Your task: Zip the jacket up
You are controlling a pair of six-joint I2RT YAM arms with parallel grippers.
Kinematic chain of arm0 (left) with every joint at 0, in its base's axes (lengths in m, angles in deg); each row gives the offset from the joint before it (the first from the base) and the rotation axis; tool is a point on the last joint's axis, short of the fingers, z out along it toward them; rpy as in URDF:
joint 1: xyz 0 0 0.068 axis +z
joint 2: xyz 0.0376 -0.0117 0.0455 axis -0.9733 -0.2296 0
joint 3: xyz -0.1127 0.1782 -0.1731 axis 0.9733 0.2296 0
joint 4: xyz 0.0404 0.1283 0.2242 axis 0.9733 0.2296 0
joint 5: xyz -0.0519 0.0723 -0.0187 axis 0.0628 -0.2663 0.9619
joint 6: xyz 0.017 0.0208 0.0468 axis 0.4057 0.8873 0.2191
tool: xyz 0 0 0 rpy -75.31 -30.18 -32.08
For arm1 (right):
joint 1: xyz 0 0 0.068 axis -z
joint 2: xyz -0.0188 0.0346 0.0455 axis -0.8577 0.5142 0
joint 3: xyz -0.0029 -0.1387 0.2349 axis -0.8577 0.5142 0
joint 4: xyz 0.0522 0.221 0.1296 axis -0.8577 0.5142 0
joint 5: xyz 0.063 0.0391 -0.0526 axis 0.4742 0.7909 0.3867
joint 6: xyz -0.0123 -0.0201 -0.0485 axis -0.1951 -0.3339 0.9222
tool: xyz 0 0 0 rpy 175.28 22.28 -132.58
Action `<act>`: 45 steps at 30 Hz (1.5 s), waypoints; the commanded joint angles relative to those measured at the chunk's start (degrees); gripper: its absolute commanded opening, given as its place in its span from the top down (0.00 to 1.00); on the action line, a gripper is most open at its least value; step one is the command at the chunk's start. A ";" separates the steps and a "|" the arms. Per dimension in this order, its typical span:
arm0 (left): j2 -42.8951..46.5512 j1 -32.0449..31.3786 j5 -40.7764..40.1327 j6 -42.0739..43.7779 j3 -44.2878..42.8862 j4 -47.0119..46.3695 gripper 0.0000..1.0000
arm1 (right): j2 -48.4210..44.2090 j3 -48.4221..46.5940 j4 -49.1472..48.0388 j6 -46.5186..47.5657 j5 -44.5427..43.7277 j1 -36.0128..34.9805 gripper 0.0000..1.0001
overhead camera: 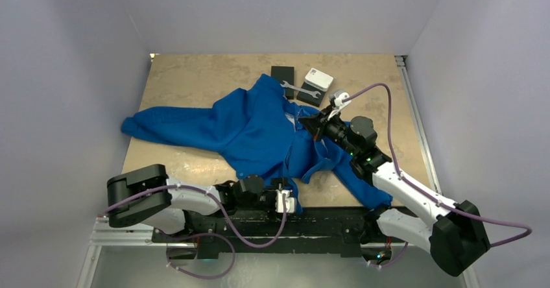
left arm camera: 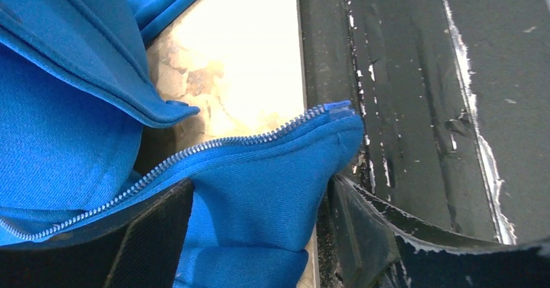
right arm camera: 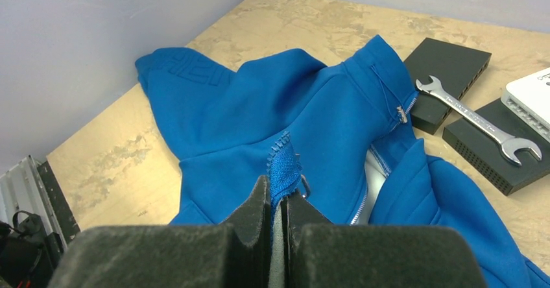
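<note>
The jacket, royal blue and soft, lies spread and rumpled across the middle of a tan, mottled table, one long sleeve stretched toward the left and its bottom hem reaching the near edge by the arm bases. Its front is unzipped: in the left wrist view the two front edges sit apart with bare table between them. The right arm reaches in from the lower right, and the right gripper has its jaws clenched on a raised fold of the jacket's front edge, with blue fabric and a line of teeth sticking up from between the black fingers. The left gripper is low at the near edge, its jaws spread wide; the bottom corner of one front panel lies between its fingers without being pinched, hanging partly over a scuffed black rail. Beyond the collar, at the far side of the table, are a black box, a flatter black slab and a white box resting on that slab. A silver wrench lies bridging the two black pieces. The thin silvery zipper runs along the panel edge to its corner.
</note>
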 commanded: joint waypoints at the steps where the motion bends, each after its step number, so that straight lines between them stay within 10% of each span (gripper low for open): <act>1: -3.39 -1.06 -5.88 -4.34 -0.55 -7.88 0.30 | -1.58 0.39 -1.02 -0.08 0.16 0.53 1.00; 12: -8.19 -1.26 -9.66 -0.10 -8.18 -0.63 1.00 | -4.44 1.30 -0.83 -0.57 0.70 0.93 1.00; 21: 9.90 15.95 -2.41 26.98 -17.93 39.74 1.00 | -3.38 -1.53 1.21 3.08 -0.65 1.83 1.00; 27: 12.17 45.13 7.19 42.82 -34.30 59.87 1.00 | -0.13 -6.75 4.17 7.19 9.36 2.02 1.00; 38: 18.51 52.60 43.96 38.72 -57.52 80.61 1.00 | 4.44 -22.23 14.81 13.34 45.37 1.81 1.00; 45: 20.17 52.01 49.24 14.42 -56.43 70.14 1.00 | 3.77 -26.38 17.88 13.04 55.27 0.99 1.00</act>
